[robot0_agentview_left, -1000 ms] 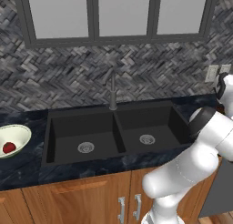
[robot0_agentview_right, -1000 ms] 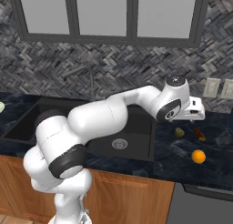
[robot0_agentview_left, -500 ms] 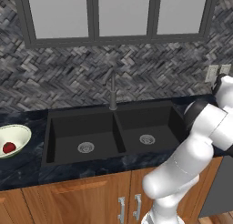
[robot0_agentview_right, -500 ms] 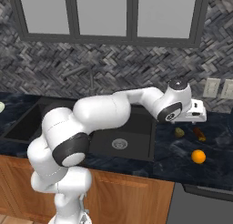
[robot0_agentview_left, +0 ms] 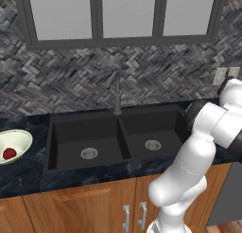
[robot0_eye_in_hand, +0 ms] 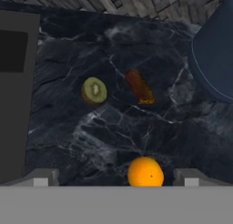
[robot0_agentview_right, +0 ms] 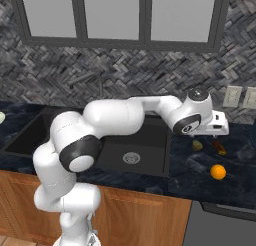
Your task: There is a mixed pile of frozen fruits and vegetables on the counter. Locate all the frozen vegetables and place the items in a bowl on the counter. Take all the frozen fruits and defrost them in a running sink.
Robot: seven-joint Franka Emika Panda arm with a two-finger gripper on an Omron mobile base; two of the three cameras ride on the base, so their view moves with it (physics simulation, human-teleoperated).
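bowl (robot0_agentview_left: 19,141) holding red round item (robot0_agentview_left: 9,153)

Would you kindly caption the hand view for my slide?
Open jaws above an orange ball, kiwi half and brown oblong on the counter.

Light is even and diffuse, moderately bright, with no clear source; the frosted window panes (robot0_agentview_left: 126,13) glow pale. The arm (robot0_agentview_right: 125,117) has soft shading and the counter (robot0_eye_in_hand: 113,127) reads dark with faint sheen on its veins. The hand view is soft and slightly blurred, the base views sharper though coarse.
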